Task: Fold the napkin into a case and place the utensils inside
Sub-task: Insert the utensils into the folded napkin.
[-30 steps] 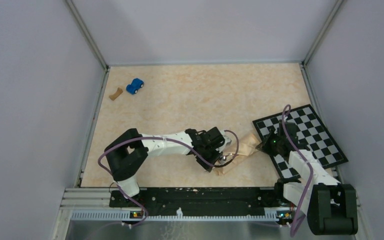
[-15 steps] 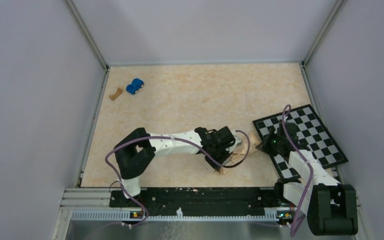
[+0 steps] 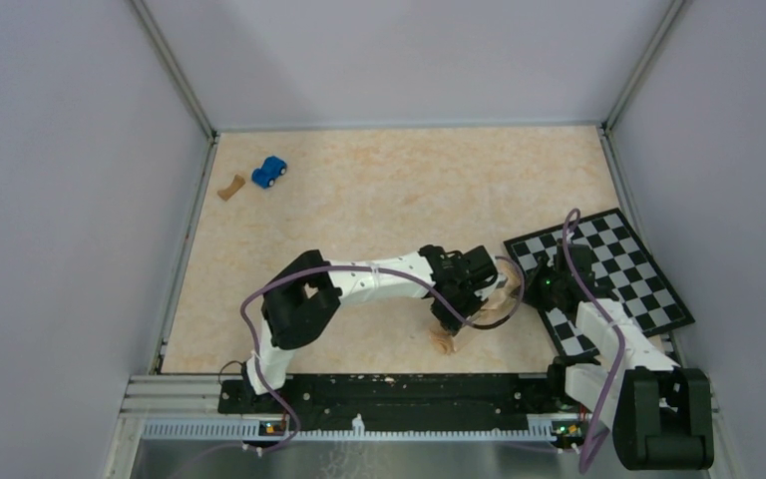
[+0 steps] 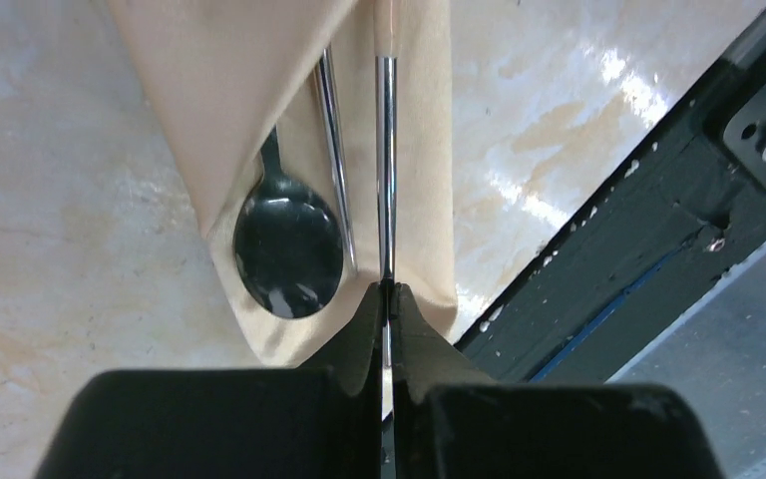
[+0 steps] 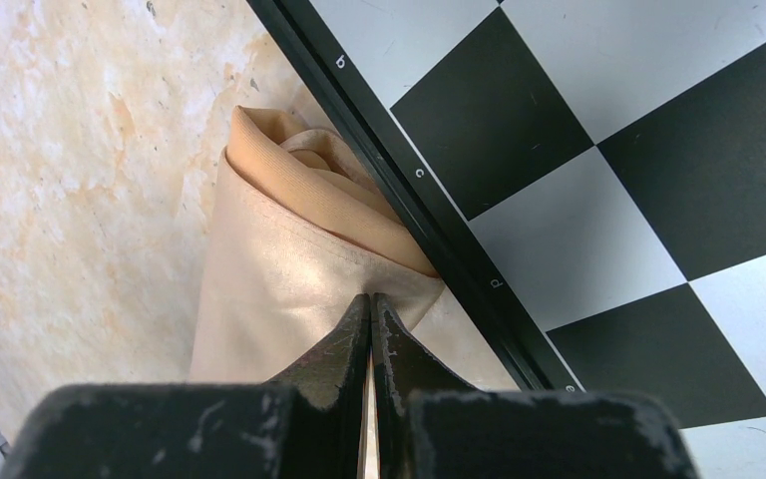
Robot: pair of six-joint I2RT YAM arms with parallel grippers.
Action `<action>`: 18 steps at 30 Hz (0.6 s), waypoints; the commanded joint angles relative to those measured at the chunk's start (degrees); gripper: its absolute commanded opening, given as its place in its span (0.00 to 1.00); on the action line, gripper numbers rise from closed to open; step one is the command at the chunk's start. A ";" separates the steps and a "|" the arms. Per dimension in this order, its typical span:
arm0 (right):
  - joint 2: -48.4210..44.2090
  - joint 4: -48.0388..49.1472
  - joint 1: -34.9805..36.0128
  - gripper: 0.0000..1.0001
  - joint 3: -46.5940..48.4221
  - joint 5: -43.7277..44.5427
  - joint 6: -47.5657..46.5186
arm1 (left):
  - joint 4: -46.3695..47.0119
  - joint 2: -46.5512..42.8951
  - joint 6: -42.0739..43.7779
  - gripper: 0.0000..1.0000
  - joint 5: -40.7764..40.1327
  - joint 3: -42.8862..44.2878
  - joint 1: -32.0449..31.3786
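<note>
Looking down at the marbled beige surface (image 3: 379,190), you first take in the two white-and-black robot arms. The left arm (image 3: 359,284) stretches across toward the right. The right arm (image 3: 608,339) reaches over the near corner of the flat black-and-white checkerboard (image 3: 648,274) on the right side. Between them lies the soft tan-orange napkin case (image 4: 219,80), a narrow folded pouch. Its far end is pressed against the checkerboard's black edge and its near, open end points toward the black mounting rail (image 3: 389,391). The right hand (image 5: 370,299) has its fingers squeezed together on the cloth at the checkerboard end, pinching a fold. The left hand (image 4: 387,289) sits at the open end, fingers clamped on a thin straight silvery metal utensil (image 4: 386,170). That piece lies lengthwise on the pouch's lower layer, right by the edge of the upper flap. Next to it a dark shiny metal spoon (image 4: 287,244) shows its bowl outside the flap with its stem running under the cloth. A second slim silvery stem (image 4: 331,130) lies alongside. Well apart, at the back left, stands a small blue toy car (image 3: 270,171), with a tiny brown curved scrap (image 3: 229,187) just beside it.
</note>
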 commanded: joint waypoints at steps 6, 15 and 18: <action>-1.39 0.98 -0.26 0.00 -0.38 -0.33 -0.46 | -2.68 3.41 -6.16 0.06 -0.28 7.73 0.21; -1.54 1.03 -0.22 0.00 -0.56 0.06 -0.26 | 1.93 5.46 -10.02 0.04 -1.00 6.47 0.12; -1.86 0.77 -0.24 0.00 -0.38 0.16 -0.22 | 2.50 5.25 -11.14 0.03 -3.05 5.80 0.12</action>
